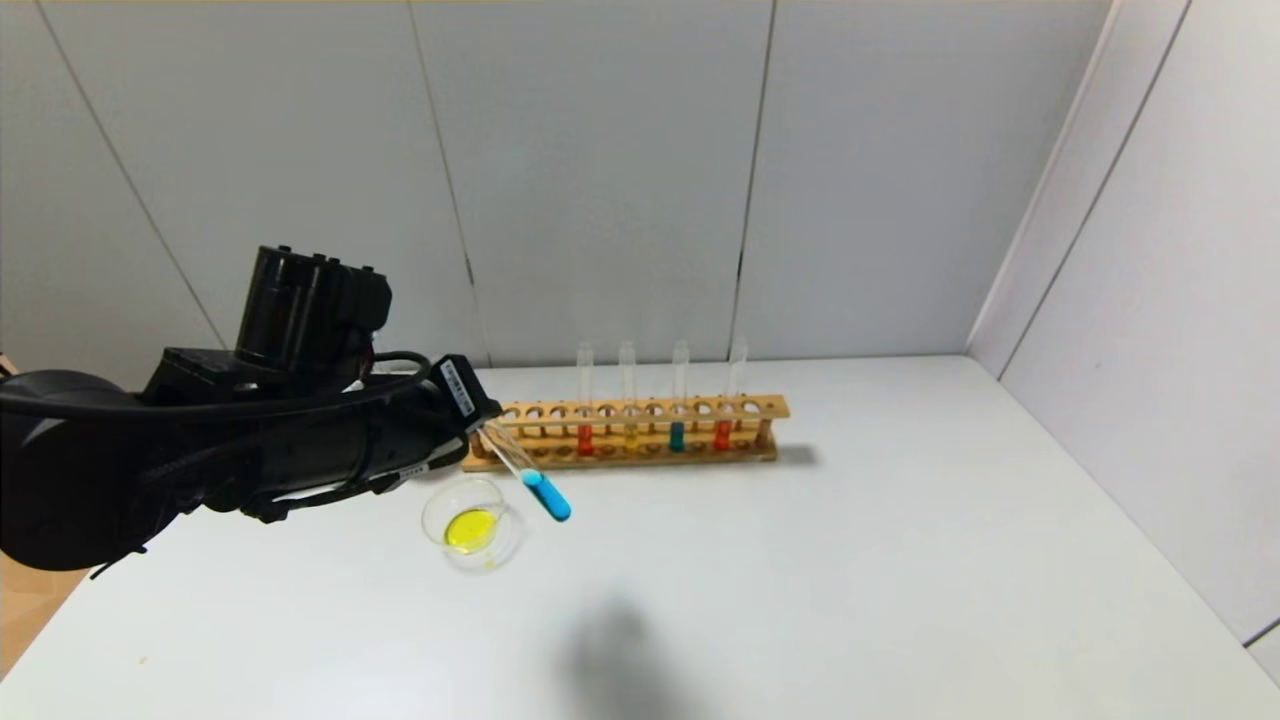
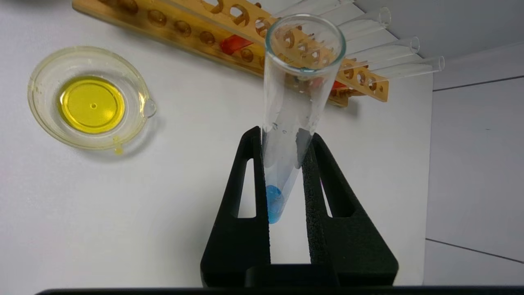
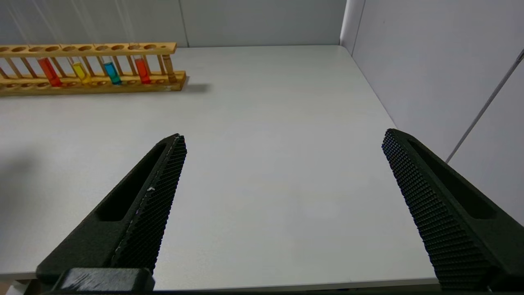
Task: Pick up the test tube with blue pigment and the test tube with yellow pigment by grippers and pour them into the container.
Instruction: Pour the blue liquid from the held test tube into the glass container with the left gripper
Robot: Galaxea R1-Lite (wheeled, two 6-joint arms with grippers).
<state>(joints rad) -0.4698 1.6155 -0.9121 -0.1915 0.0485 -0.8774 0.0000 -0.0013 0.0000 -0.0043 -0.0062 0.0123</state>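
My left gripper (image 1: 486, 426) is shut on the upper end of the test tube with blue pigment (image 1: 530, 478). The tube slants down to the right, with blue liquid in its round bottom, in the air just right of the container (image 1: 506, 545). In the left wrist view the tube (image 2: 290, 102) sits between the fingers (image 2: 245, 196) of the left gripper (image 2: 286, 133). The container (image 2: 37, 110), a low clear glass dish with a lip, holds yellow liquid. The test tube with bright yellow pigment is out of view. My right gripper (image 3: 283, 135) is open and empty over bare table, and is outside the head view.
A wooden rack (image 1: 625, 408) stands behind the dish, holding red, dull yellow, teal and red tubes. It also shows in the right wrist view (image 3: 94, 48). A yellow drop (image 2: 118, 150) lies by the dish rim. Grey walls close the back and right.
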